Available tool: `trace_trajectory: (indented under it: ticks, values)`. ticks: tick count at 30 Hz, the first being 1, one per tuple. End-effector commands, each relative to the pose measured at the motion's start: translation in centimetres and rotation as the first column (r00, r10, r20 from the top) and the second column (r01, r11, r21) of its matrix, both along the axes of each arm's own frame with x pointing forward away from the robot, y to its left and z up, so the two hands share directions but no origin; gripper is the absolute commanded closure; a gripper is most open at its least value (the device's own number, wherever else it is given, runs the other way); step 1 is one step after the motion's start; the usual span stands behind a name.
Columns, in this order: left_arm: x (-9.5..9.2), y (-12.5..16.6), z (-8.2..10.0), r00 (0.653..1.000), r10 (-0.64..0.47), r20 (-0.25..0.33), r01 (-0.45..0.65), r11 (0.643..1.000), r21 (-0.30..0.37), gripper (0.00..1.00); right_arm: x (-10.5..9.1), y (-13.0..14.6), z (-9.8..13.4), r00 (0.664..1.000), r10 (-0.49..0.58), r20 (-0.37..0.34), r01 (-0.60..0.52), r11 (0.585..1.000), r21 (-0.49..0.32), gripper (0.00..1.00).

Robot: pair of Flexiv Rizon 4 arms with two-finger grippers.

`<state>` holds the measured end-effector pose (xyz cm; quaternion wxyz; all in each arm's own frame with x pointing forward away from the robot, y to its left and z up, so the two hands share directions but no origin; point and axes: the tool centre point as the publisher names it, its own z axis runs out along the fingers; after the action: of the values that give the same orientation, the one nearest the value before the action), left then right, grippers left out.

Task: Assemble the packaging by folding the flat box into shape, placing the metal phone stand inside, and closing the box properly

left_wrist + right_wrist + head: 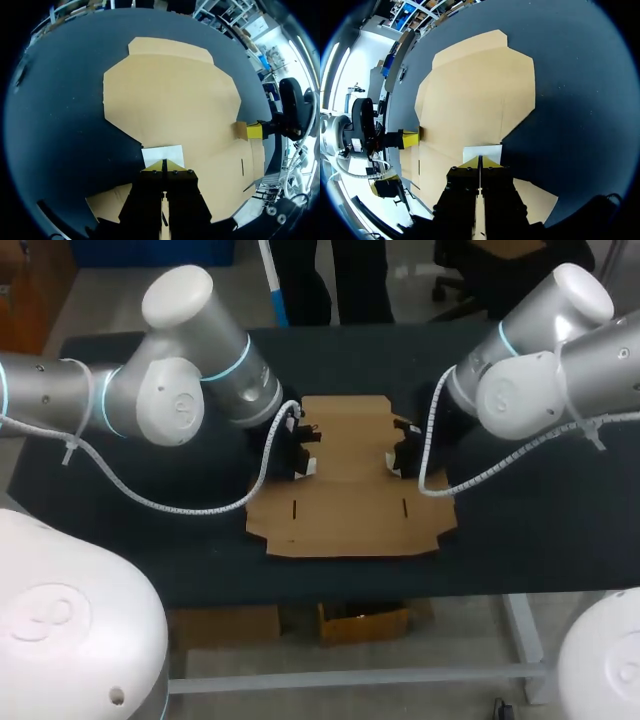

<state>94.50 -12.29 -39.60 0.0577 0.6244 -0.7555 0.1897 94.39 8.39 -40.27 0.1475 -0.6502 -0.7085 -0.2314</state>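
Observation:
The flat brown cardboard box (350, 495) lies unfolded in the middle of the dark table. My left gripper (297, 445) is at the box's left edge, my right gripper (405, 455) at its right edge, facing each other across the sheet. From the left wrist, the left gripper (164, 164) has its yellow tips pressed together, right behind a small pale side flap (162, 153). The right gripper (480, 161) stands the same way against its own pale flap (482, 151). Each wrist view shows the other arm's yellow tip (255, 131) (410, 139) across the sheet. No phone stand is in view.
Bare dark table top (540, 510) surrounds the box on all sides. The box's front flaps reach close to the table's front edge (350, 585). White cables hang from both arms beside the box's sides.

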Motion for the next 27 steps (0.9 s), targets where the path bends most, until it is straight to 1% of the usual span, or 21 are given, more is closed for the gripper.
trace_trajectory:
  ticks: [1,12,16,23,27]
  values:
    - [-0.3,1.4,1.3,1.000,-0.005,-0.002,0.005,1.000,-0.016,1.00,-0.5,-1.2,0.9,1.000,0.000,0.009,0.000,0.999,0.032,1.00]
    - [-0.2,3.7,2.9,0.999,0.018,-0.031,-0.019,1.000,-0.019,1.00,-0.4,-3.3,2.0,1.000,-0.023,0.007,0.023,0.997,0.068,1.00]
    - [-0.3,4.5,3.6,0.999,0.029,-0.032,-0.030,0.999,-0.020,1.00,-0.5,-4.2,2.7,1.000,-0.032,0.002,0.031,0.997,0.074,1.00]
    - [-1.0,5.7,5.0,0.999,0.039,-0.025,-0.039,0.999,-0.019,1.00,-0.9,-5.6,3.5,0.999,-0.041,-0.014,0.042,0.996,0.082,1.00]
    - [-1.9,6.2,5.6,0.999,0.039,-0.026,-0.040,0.999,-0.028,1.00,-1.4,-6.2,3.9,0.998,-0.044,-0.034,0.047,0.995,0.083,1.00]
